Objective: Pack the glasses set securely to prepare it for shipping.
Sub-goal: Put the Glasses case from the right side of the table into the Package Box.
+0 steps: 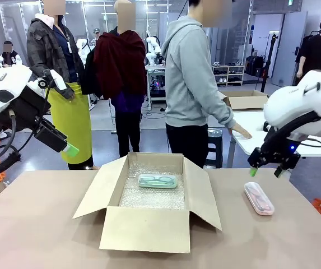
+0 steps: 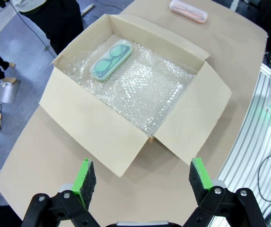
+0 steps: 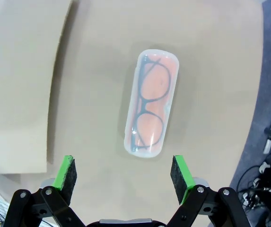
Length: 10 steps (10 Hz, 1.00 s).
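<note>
The mint green glasses case (image 1: 157,180) lies flat on bubble wrap at the back of the open cardboard box (image 1: 149,227); it also shows in the left wrist view (image 2: 110,59). The pale pink glasses case (image 1: 259,198) lies on the table right of the box, seen from above with dark spectacles inside (image 3: 151,108), and far off (image 2: 187,10). My right gripper (image 1: 266,171) hangs open a little above and behind the pink case, its fingers (image 3: 181,172) empty. My left gripper (image 1: 68,148) is raised at the left, open and empty, its fingers (image 2: 85,177) above the table left of the box.
The box's flaps (image 1: 97,190) are spread outward on all sides. A person in a grey hoodie (image 1: 191,73) stands behind the table, hand on a white side table (image 1: 255,131) carrying another cardboard box (image 1: 246,100). More people stand farther back left.
</note>
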Motion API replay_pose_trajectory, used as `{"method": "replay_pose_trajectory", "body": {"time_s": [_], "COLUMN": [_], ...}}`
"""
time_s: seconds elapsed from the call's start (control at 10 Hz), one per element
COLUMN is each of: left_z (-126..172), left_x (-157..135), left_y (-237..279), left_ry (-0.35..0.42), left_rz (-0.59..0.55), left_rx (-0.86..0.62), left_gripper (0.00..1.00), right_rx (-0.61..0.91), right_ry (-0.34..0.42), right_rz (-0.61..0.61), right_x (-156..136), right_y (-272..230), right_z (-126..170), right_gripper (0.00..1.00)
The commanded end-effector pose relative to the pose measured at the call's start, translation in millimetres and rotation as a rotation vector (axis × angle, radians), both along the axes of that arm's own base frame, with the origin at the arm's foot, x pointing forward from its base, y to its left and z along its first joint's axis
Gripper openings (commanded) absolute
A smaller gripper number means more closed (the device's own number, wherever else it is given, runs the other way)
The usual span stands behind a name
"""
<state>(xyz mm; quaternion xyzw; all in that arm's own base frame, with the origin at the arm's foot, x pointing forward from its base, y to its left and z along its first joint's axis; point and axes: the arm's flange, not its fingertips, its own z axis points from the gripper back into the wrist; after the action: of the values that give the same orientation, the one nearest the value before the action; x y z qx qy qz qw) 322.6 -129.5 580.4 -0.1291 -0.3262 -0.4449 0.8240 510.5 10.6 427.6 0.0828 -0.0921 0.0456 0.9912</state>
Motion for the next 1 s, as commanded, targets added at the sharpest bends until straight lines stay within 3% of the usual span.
{"method": "replay_pose_trajectory", "body": {"time_s": [0.0,0.9], "left_z": [2,2], "left_x": [0,0], "left_y": [1,1], "left_ry": [-0.009,-0.009], "left_rz": [0.001,0.001], "left_rx": [-0.005,-0.005], "left_gripper": [1.0,1.0], "right_rx": [-0.05,-0.093], "right_ry": [0.038,0.095], "right_rz": [-0.051,-0.115], "right_x": [21,46], "right_y": [4,-8], "right_z": [-13,-85], "right_gripper": [1.0,1.0]}}
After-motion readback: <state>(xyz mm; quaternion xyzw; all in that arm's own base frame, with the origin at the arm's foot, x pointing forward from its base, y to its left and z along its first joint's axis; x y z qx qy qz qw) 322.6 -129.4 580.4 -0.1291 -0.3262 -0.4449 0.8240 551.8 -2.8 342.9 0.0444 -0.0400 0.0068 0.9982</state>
